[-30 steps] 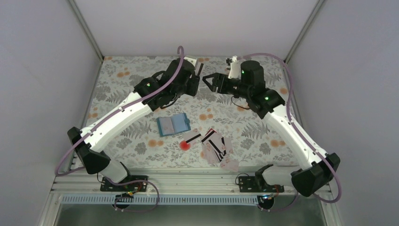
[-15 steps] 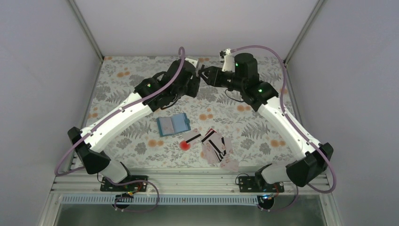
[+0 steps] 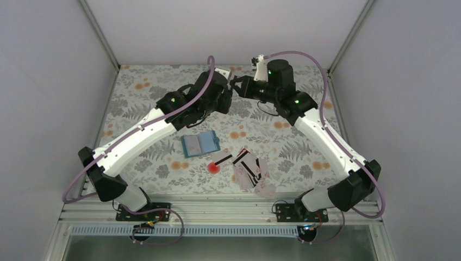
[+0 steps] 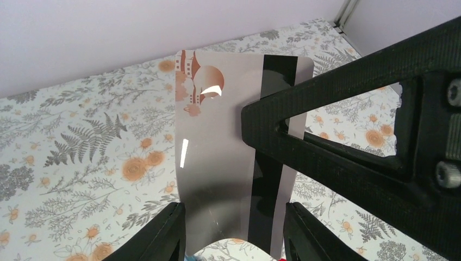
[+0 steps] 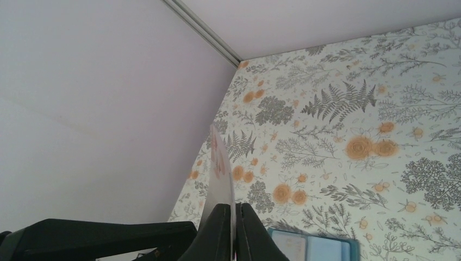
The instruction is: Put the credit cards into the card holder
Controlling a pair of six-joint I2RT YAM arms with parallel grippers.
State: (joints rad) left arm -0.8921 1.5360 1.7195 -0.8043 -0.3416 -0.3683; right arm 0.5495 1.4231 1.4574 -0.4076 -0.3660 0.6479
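Note:
A pale credit card [image 4: 217, 136] with a black stripe and an orange print hangs in the air over the far middle of the table. My left gripper [image 4: 235, 220] is shut on its two long edges, and the card bows slightly between the fingers. My right gripper [image 5: 235, 217] is shut flat on the same card [image 5: 220, 163], one black finger [image 4: 326, 130] lying across its face. In the top view the two grippers meet, left [image 3: 226, 94] and right [image 3: 235, 87]. The blue card holder [image 3: 200, 143] lies open on the table, also in the right wrist view [image 5: 315, 249]. More credit cards [image 3: 250, 169] lie fanned near the front.
A round red spot [image 3: 213, 167] marks the cloth just left of the card pile. The floral cloth [image 3: 136, 103] covers the table. Pale walls close in the left, back and right sides. A metal rail [image 3: 217, 209] with both arm bases runs along the near edge.
My right gripper has moved left to the left gripper and closed its jaws on the card. The left gripper has stayed in place holding the card.

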